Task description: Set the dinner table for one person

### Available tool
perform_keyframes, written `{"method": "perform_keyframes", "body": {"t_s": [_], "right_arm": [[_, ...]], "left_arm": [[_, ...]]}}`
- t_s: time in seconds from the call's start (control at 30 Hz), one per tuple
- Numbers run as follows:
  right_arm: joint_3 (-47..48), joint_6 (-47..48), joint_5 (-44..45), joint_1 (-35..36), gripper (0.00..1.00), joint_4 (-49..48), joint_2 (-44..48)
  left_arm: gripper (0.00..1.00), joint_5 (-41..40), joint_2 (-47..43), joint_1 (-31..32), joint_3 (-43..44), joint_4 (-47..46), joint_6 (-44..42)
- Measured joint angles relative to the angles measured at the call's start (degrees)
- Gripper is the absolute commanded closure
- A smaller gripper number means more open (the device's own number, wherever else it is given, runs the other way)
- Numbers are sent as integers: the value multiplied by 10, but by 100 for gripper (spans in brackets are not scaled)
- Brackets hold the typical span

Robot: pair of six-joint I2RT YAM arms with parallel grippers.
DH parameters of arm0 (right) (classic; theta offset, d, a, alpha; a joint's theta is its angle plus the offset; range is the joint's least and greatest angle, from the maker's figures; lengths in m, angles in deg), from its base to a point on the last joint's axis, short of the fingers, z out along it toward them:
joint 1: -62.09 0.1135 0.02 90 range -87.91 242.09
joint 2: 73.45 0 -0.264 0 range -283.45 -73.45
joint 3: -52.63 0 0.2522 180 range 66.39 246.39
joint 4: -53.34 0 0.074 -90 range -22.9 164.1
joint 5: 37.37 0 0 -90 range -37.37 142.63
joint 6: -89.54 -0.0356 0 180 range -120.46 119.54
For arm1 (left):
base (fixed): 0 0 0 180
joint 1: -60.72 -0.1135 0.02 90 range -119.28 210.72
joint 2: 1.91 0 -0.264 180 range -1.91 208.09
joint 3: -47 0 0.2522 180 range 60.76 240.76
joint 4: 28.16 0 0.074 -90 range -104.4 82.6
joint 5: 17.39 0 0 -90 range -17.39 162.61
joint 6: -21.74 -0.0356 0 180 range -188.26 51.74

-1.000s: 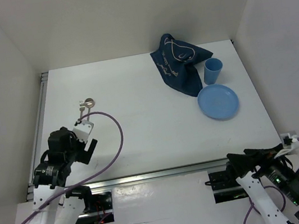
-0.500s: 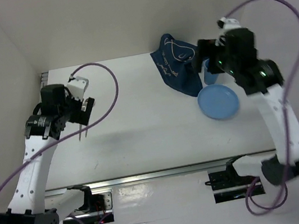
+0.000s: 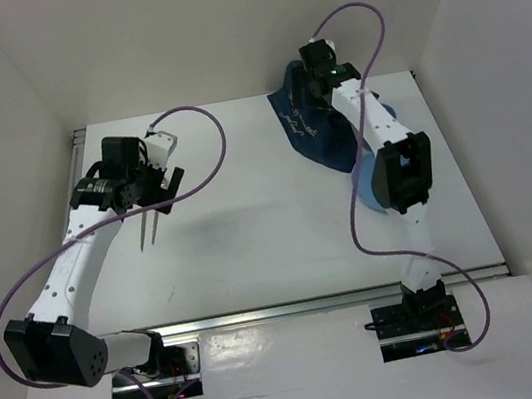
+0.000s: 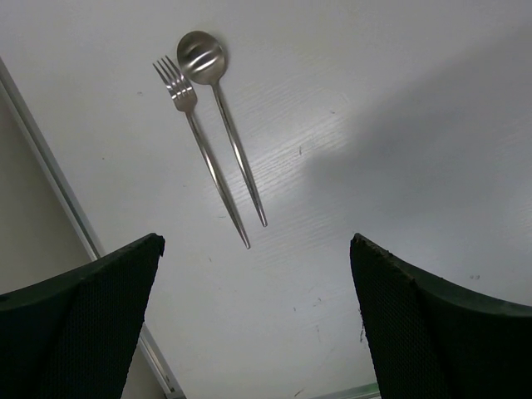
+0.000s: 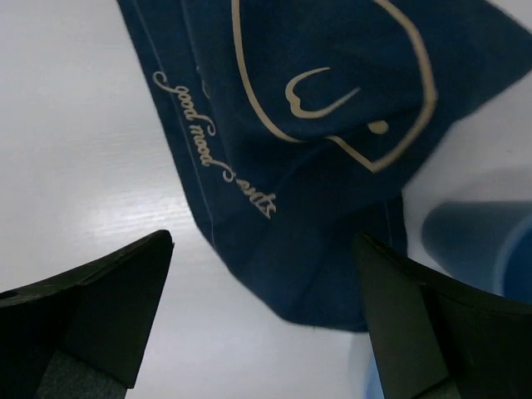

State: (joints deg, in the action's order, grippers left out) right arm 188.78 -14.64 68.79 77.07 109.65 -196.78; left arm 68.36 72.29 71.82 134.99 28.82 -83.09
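Overhead, the dinner table (image 3: 270,224) fills the middle of the view, a white top with silver rails along its left and near edges. The left gripper (image 3: 165,187) hangs above the table's left side, and the right gripper (image 3: 316,80) reaches to the far right corner above a crumpled navy cloth (image 3: 300,123). A blue plate (image 3: 370,188) lies near that cloth, partly hidden by the right arm, and a blue cup (image 3: 386,116) peeks out beside the arm.

From the left wrist, the pincer is spread wide, its two dark fingers (image 4: 83,332) at the bottom corners with nothing between them and touching nothing. Beyond them a fork (image 4: 208,166) and a spoon (image 4: 233,143) lie side by side on the white top, heads together and pointing away, close to the left rail.

From the right wrist, this pincer also gapes wide and holds nothing. Below the gap lies the navy cloth, folded over itself, with a gold line drawing and gold script. The blue cup shows at the right edge, just beside the cloth.
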Motion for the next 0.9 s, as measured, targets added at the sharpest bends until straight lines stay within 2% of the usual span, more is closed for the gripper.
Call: {"method": "perform_keyframes", "body": {"t_s": [0.1,0.27,0.43,0.47,0.57,0.6,0.77,0.9], "right_arm": [[59,-14,7,0,10,4,-90],[13,-30,10,-2,13,11,-121],[-35,-30,11,-5,32,1,-119],[-38,-29,9,-6,48,1,-119],[-40,-23,-11,-6,80,-4,-125],[-43,-21,-19,-6,100,-11,-127],[-81,-16,-60,-6,100,-46,-129],[-134,32,-110,7,100,-85,-89]], "left_arm": [[0,0,18,0,0,-6,2],[0,1,36,0,0,-7,3],[0,6,37,0,0,-7,4],[0,8,38,0,0,-7,5],[0,10,42,0,0,-7,7],[0,11,43,0,0,-7,8],[0,12,45,0,1,-6,13],[0,12,45,0,1,-6,13]]}}
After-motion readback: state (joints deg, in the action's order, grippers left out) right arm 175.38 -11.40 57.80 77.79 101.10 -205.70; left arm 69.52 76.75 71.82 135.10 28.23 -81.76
